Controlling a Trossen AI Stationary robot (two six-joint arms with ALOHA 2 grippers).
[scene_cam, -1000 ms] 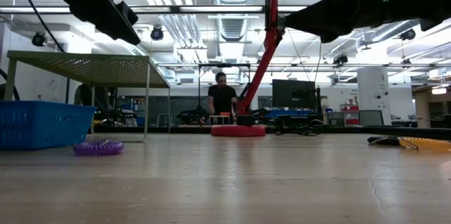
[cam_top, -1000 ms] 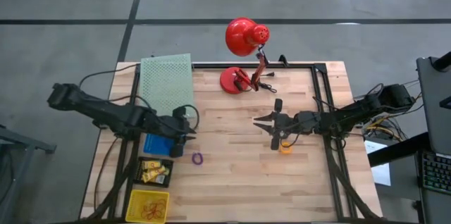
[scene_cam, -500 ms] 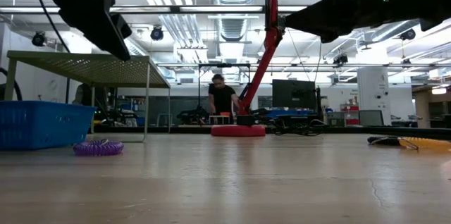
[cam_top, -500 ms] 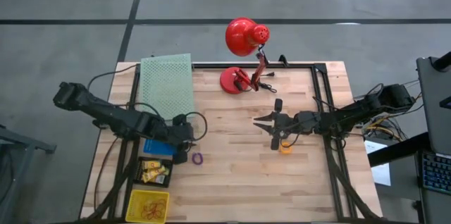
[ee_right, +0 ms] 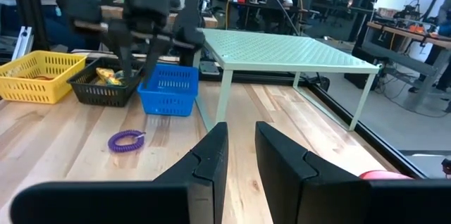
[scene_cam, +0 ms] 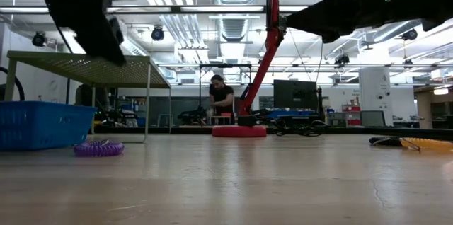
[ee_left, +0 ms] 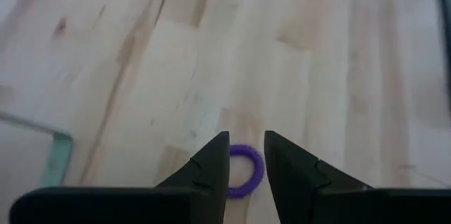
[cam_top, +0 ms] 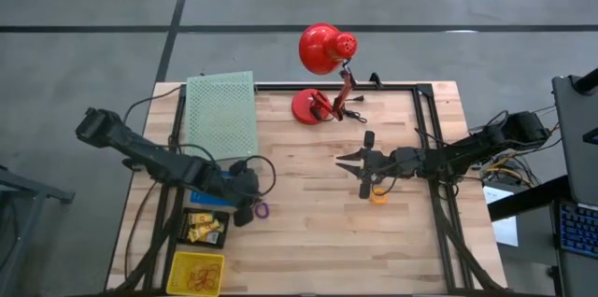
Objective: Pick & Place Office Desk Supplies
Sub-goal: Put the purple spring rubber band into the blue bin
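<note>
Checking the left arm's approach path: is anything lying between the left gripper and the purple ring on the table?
No. In the left wrist view the left gripper hangs right over the purple ring, fingers slightly apart, with only bare wood around it.

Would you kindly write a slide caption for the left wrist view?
Left gripper open above the purple ring lying on the wooden table.

One purple ring (cam_top: 263,210) by the left claw (cam_top: 245,214); three baskets: blue (ee_right: 168,89), black (ee_right: 107,86), yellow (ee_right: 39,77); one lamp (cam_top: 320,73).
</note>
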